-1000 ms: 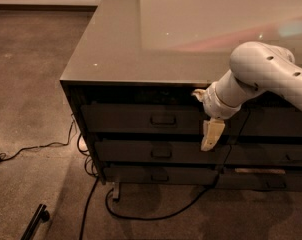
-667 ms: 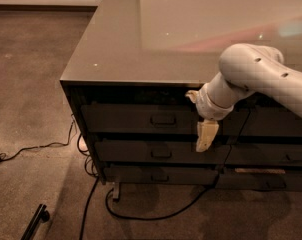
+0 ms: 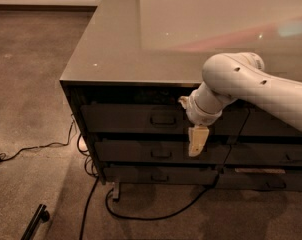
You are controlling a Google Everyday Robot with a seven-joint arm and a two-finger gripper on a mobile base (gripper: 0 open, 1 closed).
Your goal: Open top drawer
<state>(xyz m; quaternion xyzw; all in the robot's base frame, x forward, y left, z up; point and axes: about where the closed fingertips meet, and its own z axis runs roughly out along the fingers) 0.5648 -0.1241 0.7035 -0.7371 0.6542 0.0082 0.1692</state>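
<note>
Top drawer [image 3: 121, 119] shut, right under the top of the table [image 3: 116, 49] at the front left, its small handle [image 3: 162, 119] not yet held. Gripper [image 3: 196, 150] pointing down just to the right of that handle, in front of the drawer below [image 3: 131, 151], fingers [image 3: 198, 136] wide open and pinching nothing. Nothing done so far, by the look of it: left to grab the handle and pull the drawer out.

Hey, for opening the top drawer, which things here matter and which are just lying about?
Belongs to the job: top drawer; its loop handle; the gripper, hanging right of and slightly below that handle.
Lying about: cables on the floor; black bar on the floor; lower drawers.
</note>
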